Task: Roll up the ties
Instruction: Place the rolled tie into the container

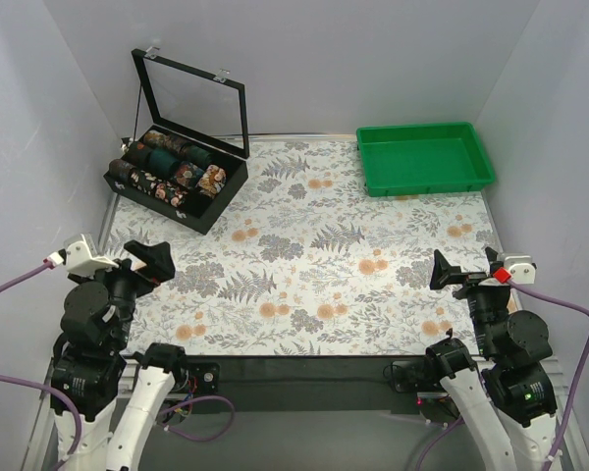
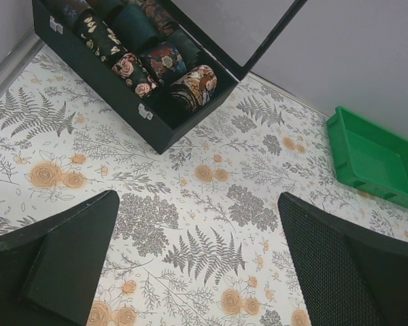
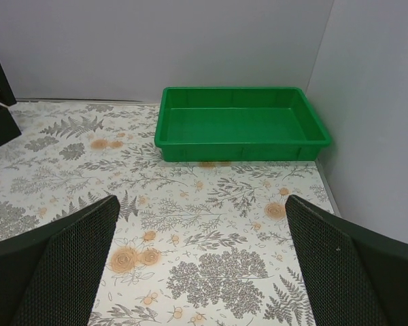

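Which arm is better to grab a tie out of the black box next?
Probably the left. The open left gripper is on the same side as the black box holding the ties; the right gripper is across the table, by the green tray.

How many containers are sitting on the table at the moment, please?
2: an open black box holding rolled ties at the far left, and a green tray at the far right. None seems hidden.
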Robot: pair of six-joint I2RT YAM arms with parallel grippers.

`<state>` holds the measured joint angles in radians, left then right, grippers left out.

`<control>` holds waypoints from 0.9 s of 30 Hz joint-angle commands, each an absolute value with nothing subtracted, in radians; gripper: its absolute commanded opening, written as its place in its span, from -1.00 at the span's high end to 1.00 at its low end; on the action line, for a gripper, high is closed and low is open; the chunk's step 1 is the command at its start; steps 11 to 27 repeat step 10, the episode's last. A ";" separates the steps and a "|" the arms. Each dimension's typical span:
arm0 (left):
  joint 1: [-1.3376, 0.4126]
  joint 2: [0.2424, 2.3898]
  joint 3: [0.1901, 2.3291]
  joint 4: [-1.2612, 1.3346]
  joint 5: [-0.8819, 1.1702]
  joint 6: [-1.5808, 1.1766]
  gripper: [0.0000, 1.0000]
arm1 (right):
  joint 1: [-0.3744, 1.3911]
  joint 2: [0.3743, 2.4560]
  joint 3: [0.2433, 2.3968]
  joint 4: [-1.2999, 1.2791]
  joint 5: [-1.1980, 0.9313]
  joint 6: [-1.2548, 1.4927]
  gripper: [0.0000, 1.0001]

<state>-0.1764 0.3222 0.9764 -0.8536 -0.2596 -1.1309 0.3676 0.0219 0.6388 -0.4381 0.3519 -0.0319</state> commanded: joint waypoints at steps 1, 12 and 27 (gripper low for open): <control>-0.184 0.370 0.968 -0.845 -0.305 -1.120 -0.96 | 0.367 0.020 0.630 -0.373 0.348 -0.066 -0.97; -0.184 0.406 0.923 -0.761 -0.279 -1.103 -0.96 | 0.365 0.037 0.609 -0.339 0.330 -0.069 -0.97; -0.184 0.406 0.923 -0.761 -0.279 -1.103 -0.96 | 0.365 0.037 0.609 -0.339 0.330 -0.069 -0.97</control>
